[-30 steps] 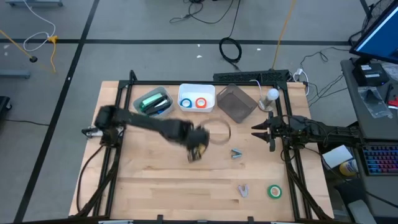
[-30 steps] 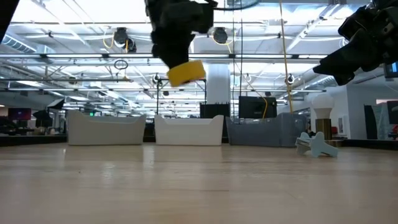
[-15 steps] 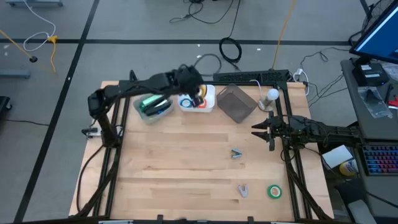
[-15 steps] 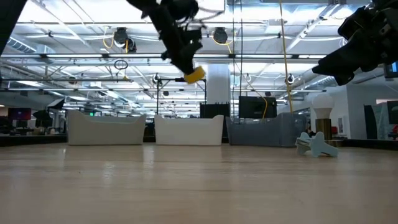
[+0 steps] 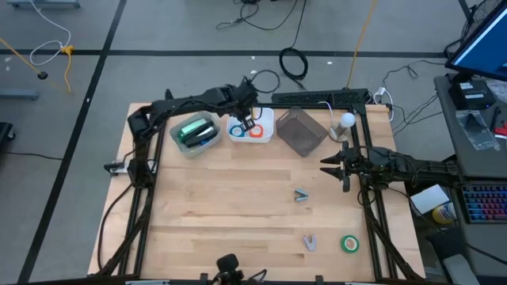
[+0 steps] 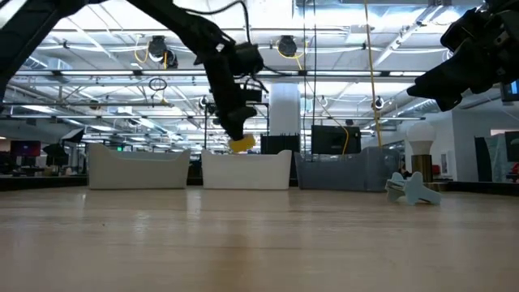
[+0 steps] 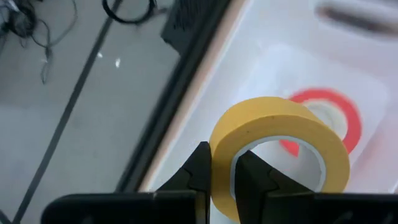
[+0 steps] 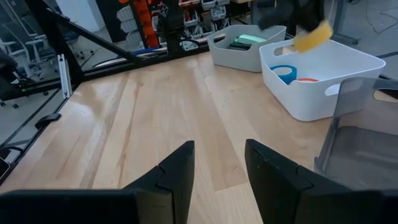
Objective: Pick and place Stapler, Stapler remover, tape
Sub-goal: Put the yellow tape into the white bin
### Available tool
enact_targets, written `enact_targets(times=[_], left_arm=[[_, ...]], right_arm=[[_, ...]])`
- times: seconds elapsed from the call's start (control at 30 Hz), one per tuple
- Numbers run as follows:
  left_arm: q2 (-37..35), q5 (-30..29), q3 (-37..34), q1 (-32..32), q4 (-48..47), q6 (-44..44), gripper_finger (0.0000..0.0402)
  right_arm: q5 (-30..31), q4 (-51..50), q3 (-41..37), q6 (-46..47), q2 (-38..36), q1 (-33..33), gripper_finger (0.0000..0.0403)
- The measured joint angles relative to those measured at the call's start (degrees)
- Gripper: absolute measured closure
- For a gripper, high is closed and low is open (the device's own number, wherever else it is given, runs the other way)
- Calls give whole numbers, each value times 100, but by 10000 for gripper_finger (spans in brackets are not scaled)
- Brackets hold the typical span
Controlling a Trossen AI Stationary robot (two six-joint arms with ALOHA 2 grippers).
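My left gripper (image 5: 247, 119) is shut on the yellow tape roll (image 7: 280, 143) and hovers over the white bin (image 5: 269, 134) at the table's far edge. Blue (image 5: 238, 131) and orange (image 5: 256, 131) tape rolls lie flat inside that bin. The green tape roll (image 5: 349, 243) lies flat near the table's near right corner. Two small grey stapler removers (image 5: 301, 195) (image 5: 310, 241) rest on the wood. A green stapler (image 5: 196, 131) sits in the grey bin. My right gripper (image 5: 329, 168) is open and hovers at the table's right side. My left gripper (image 7: 224, 171) pinches the yellow roll's wall (image 7: 227, 140), one finger (image 7: 252, 177) inside the open centre and one finger (image 7: 200, 165) outside. The fingers slant down from above. The roll (image 6: 242, 143) is lifted clear, just above the white bin's rim (image 6: 246, 154).
A dark translucent bin (image 5: 301, 131) stands right of the white bin, with a small white lamp-like object (image 5: 347, 121) beside it. A black frame rails the table's left, right and far edges. The wood in the middle and near left is bare.
My left gripper has carried the yellow roll from above the table's middle toward the far edge, over the white bin, and has stayed at about the same height. It has stayed shut on the roll.
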Motion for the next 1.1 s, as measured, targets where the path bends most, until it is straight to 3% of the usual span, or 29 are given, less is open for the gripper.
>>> enact_targets(times=[0.87,1.1], left_arm=[[731,-284,0,-119,92,870,365],[763,-443,2,-130,137,923,326]], right_arm=[[1,-2,0,0,0,2,269],[-3,-2,0,13,2,0,268]])
